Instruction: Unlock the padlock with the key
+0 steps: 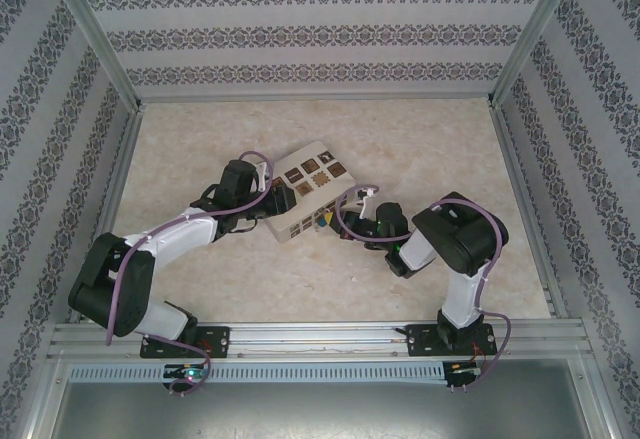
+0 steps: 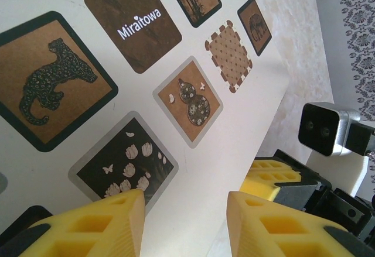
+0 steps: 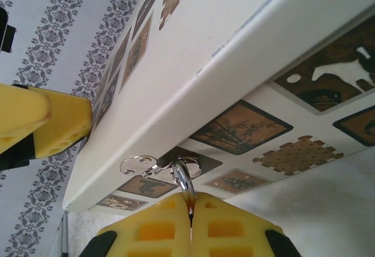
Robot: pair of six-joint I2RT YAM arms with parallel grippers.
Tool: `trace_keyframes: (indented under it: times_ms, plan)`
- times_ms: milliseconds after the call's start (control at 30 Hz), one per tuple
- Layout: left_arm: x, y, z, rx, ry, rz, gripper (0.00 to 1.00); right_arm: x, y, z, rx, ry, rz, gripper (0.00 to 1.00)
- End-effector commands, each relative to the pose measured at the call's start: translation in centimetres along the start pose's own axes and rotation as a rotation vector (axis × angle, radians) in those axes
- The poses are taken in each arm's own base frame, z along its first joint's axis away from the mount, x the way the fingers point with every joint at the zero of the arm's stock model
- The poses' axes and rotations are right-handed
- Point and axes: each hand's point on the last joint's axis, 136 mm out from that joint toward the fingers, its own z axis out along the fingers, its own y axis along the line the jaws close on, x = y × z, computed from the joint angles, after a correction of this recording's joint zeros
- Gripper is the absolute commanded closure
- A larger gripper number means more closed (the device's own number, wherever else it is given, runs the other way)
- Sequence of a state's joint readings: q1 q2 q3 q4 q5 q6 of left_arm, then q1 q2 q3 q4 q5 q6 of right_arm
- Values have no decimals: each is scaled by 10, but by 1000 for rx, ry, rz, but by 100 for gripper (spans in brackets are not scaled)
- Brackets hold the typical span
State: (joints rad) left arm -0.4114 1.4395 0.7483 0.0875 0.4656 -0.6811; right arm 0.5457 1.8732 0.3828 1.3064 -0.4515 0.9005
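Where I work: a pale, marbled tabletop (image 1: 200, 139), flat and matt.
Room: three walls (image 1: 300, 39) papered in light stripes with dark floral bands, with bare aluminium posts (image 1: 95, 34) at the corners.
Cream box (image 1: 312, 174): near the table's middle, lying diagonally between my two arms. It has brown picture squares on its faces. In my right wrist view the tabletop shows beneath its near side.
Left gripper (image 2: 184, 197): fingers part-way apart, empty above the box's left end. One yellow finger is over the printed top face and the other is past the edge.
Right gripper (image 3: 190, 203): fingers pressed fully together, pinching the key.
Key (image 3: 184, 180): just under the box's near edge, close to its patterned side.
Key's long axis: it runs straight out of my right fingertips toward the box. The dark end sits in the seam and the silvery curved end is nearest the box.
Split ring (image 3: 136, 164): thin and silvery, just beside the key's curved end.
Unclear: whether the curved end touches the box.
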Motion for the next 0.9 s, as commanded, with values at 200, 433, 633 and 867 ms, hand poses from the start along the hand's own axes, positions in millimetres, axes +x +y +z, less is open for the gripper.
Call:
trace_keyframes:
  times_ms: [200,433,633,867]
  plan:
    - [46,34,1,-114,135,-94,58,-27,18,-9,-29,-129,-23,100]
    - [39,23,-5,-85,109,-90,55,-27,12,-22,11,-145,-31,100]
    - [32,11,-14,-55,82,-77,54,-30,10,-34,47,-148,-57,100]
    - [25,1,-27,-35,51,-52,52,-37,17,-48,84,-135,-106,100]
